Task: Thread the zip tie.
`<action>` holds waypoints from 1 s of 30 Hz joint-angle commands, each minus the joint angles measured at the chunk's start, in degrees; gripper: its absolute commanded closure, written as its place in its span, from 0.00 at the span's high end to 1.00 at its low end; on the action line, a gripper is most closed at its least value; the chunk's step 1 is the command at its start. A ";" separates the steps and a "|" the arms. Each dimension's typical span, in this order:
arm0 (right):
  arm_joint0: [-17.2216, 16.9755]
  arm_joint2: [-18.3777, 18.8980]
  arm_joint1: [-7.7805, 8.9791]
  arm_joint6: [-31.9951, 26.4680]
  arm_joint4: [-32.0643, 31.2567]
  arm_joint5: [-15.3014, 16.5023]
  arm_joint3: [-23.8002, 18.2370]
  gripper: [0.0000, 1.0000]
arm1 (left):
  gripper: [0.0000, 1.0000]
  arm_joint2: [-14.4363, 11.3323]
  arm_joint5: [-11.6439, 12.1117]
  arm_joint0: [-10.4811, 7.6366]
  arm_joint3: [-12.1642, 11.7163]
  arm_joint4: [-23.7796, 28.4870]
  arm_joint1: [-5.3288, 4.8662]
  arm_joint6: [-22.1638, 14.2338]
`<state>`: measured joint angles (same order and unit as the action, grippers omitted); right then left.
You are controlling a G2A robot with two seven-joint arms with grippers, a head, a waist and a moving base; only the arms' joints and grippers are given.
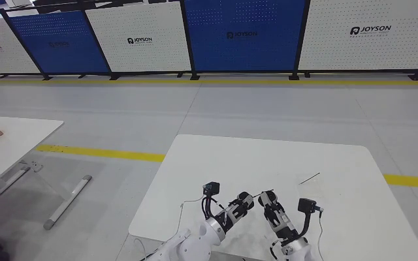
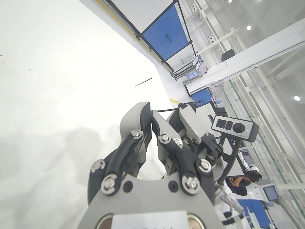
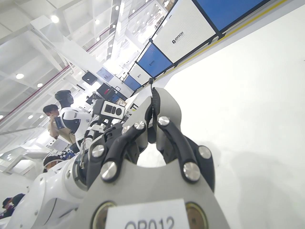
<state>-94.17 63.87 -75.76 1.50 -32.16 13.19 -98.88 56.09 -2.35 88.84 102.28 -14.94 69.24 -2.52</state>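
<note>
A thin black zip tie (image 2: 166, 110) spans the short gap between my two grippers, well above the white table (image 1: 274, 163) near its front edge. In the left wrist view my left gripper (image 2: 151, 113) is shut on one end of the strap. My right gripper (image 2: 187, 107) is close beside it and holds the other end. In the right wrist view the right gripper (image 3: 153, 96) is shut, with the zip tie's small head (image 3: 150, 81) sticking out past the fingertips. From above, the left gripper (image 1: 245, 199) and right gripper (image 1: 266, 198) nearly touch.
A second black zip tie (image 1: 309, 177) lies loose on the table, farther back and to the right, also seen as a zip tie (image 2: 143, 82) from the left wrist. Another white table (image 1: 19, 137) stands at far left. Blue and white panels (image 1: 241, 36) line the back.
</note>
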 commanded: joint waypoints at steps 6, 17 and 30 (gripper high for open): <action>0.22 -0.07 -0.01 -0.17 -0.08 -0.27 0.18 0.16 | 0.00 -0.07 -0.01 0.09 0.05 -0.73 0.02 0.26; 0.33 -0.19 -0.02 -0.10 -0.08 -0.51 0.19 0.08 | 0.00 -0.13 0.03 0.38 0.24 -1.59 0.05 0.66; 0.36 -0.17 -0.01 -0.17 -0.13 -0.91 0.22 0.14 | 0.00 -0.16 0.09 0.62 0.42 -2.29 0.12 1.15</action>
<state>-93.81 63.69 -75.77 1.31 -32.26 12.27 -98.67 55.93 -2.23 89.48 102.71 -17.15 69.35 -1.39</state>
